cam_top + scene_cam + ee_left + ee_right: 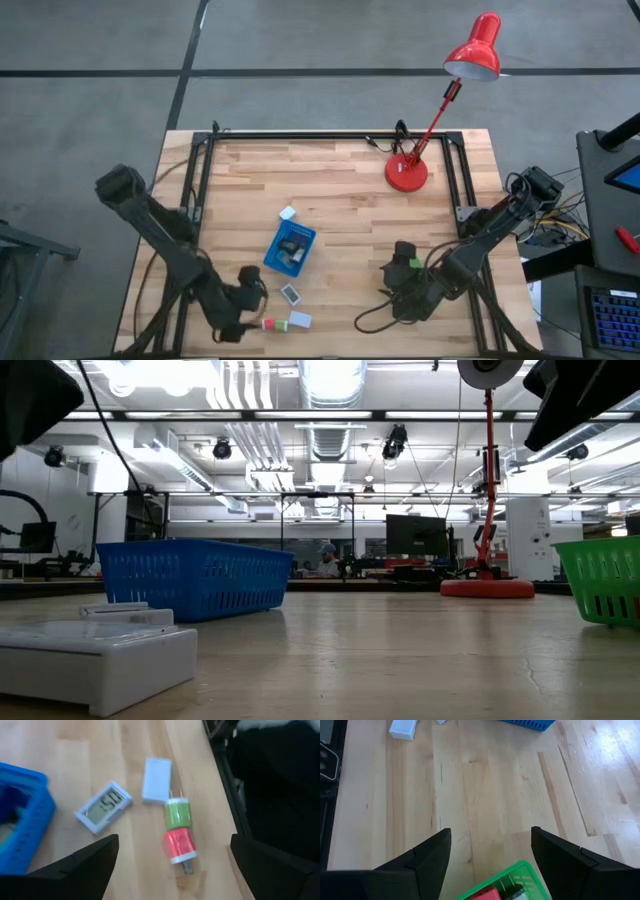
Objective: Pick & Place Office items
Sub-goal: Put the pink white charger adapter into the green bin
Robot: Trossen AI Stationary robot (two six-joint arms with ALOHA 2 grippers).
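A: Left tool (170,855)?
B: Spread wide, empty, over the red-and-green plug block (178,834); small clock (103,806) beside.
A: Right tool (490,851)?
B: Half-spread, empty, above the green tray (512,872).

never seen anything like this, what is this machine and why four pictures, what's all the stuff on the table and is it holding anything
It is a robot with two dark arms at a wooden table, each ending in a two-finger gripper. One picture looks straight down, one looks level across the tabletop, and two come from cameras on the arms' wrists.

From above, the left gripper is at the near edge with its fingers open, holding nothing. Just ahead of it lie a red and green piece, a white block and a small digital display.

The right gripper hovers open over a green tray, also empty.

A blue tray with a few items sits mid-table, and a red desk lamp stands at the back.
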